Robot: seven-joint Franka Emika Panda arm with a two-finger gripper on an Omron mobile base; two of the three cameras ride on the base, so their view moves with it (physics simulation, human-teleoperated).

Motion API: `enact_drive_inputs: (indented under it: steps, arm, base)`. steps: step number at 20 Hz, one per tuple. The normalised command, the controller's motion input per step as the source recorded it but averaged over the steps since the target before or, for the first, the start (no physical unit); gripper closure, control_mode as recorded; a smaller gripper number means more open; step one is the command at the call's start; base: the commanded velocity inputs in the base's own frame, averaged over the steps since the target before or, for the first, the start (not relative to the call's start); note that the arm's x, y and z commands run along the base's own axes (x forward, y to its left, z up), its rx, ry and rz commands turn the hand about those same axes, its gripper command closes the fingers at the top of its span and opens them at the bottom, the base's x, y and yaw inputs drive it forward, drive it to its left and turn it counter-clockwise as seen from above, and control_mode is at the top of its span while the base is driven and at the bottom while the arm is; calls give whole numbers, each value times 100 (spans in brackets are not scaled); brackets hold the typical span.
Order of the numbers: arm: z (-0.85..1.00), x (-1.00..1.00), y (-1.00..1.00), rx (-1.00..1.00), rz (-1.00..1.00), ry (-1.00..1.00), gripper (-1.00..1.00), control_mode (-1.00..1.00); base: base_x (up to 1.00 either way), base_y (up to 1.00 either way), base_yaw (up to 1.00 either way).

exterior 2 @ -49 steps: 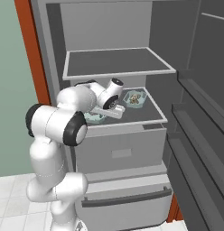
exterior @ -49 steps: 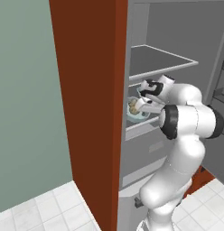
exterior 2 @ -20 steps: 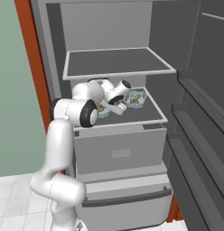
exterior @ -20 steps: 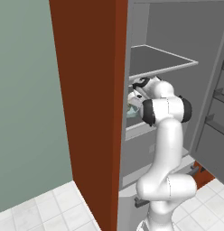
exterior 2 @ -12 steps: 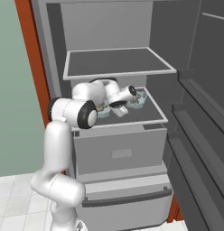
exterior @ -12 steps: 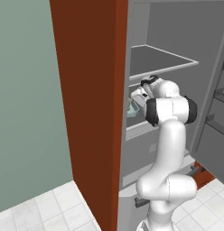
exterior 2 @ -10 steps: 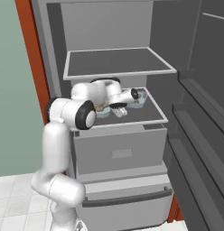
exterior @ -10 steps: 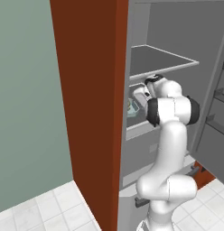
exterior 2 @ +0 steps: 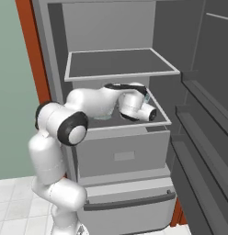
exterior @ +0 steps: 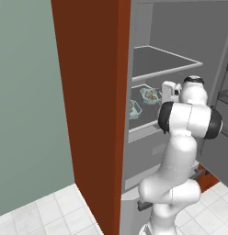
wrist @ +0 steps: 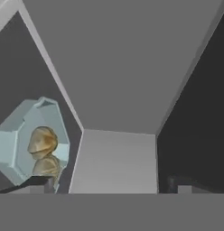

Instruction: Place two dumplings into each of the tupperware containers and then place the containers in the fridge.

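Gripper (wrist: 109, 182) released, jaws wide, nothing between them; both tupperware containers (exterior: 151, 95) rest on the fridge (exterior: 180, 69) shelf at frame centre, dumplings (wrist: 43, 142) inside; risk: the wrist, close beside the tubs, could clip one while pulling out.

The fridge (exterior 2: 134, 151) stands open across the centre of the frame, its door filling the right side. The white arm (exterior 2: 95, 103) reaches from lower left over the middle shelf (exterior 2: 159, 117), beneath the upper shelf (exterior 2: 118, 62).
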Motion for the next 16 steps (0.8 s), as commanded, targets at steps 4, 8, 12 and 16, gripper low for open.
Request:
enact_drive_inputs:
  steps: [4,8,12,16]
  arm:
    - [-1,-100,-47,-2,3,-49,-100,-100]
    - [-68,-100,5,-43,0,-51,-100,-100]
    - [-100,-100,54,-58,0,-55,-100,-100]
    - [-100,-100,77,-50,0,-54,-100,-100]
  base:
    - [0,0,0]
    - [0,0,0]
    - [0,0,0]
    - [0,0,0]
